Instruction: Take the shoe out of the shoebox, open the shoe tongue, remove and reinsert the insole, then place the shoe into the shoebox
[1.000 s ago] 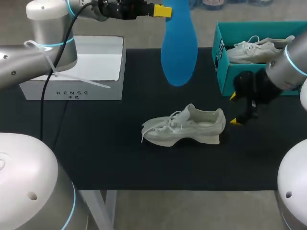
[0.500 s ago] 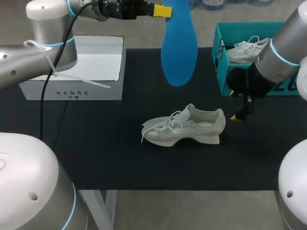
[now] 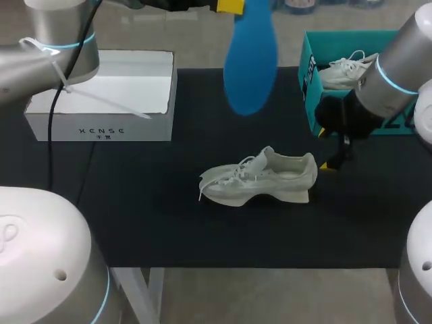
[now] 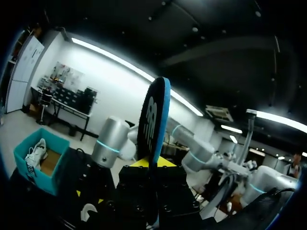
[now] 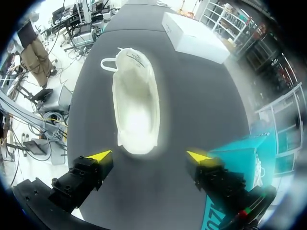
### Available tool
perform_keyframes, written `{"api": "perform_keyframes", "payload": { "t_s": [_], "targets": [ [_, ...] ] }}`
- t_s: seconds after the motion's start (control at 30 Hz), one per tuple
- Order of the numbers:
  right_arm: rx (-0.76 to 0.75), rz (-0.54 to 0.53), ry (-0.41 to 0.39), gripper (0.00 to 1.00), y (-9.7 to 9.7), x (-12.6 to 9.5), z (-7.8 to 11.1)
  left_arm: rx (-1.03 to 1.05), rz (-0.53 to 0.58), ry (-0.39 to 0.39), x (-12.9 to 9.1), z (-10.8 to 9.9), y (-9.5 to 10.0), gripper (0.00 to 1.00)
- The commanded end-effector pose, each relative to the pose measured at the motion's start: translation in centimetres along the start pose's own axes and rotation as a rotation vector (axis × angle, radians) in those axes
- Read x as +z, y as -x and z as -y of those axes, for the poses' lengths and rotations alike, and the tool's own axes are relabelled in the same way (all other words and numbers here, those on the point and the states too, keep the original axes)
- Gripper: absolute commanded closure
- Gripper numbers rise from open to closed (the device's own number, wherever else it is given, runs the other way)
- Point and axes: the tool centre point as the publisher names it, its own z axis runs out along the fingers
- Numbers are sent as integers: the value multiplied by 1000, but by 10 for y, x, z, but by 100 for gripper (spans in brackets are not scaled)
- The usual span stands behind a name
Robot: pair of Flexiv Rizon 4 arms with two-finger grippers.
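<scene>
The black-topped table [image 3: 169, 223] carries everything. At its far left corner sits a white rectangular cardboard box [image 3: 128, 94], partly crossed by my left arm's cable. At the far right stands the open teal cardboard shoebox [image 3: 312, 88], its right end hidden behind my right arm; a white lace-up shoe [image 3: 344, 71] lies inside, only partly visible.

The pale grey-white chunky-soled sneaker [image 3: 260, 179] stands upright near the middle of the table, outside the shoebox, toe toward the left arm's side and tongue pulled up.

The long blue foam insole [image 3: 250, 61] hangs in the air above the table's far edge, well above the sneaker. The left gripper [image 3: 229, 5] is clamped on its upper end, though the frame's edge cuts off most of it and only one yellow tip shows; from its wrist the insole [image 4: 153, 124] is seen at a slant, rising from between the fingers.

The right gripper [image 5: 148, 155] is just behind the sneaker's heel, fingers spread wide, touching nothing.
</scene>
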Motion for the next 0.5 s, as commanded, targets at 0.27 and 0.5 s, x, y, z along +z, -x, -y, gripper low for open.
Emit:
{"api": "perform_keyframes", "payload": {
  "t_s": [0.27,0.5],
  "targets": [
    [-45,-12,-45,0,-5,-6,-24,-8,15,-13,-2,-4,-1,100],
    [-56,-25,-51,0,-4,6,-47,-8,15,-13,-2,-4,-1,100]
  ]
}}
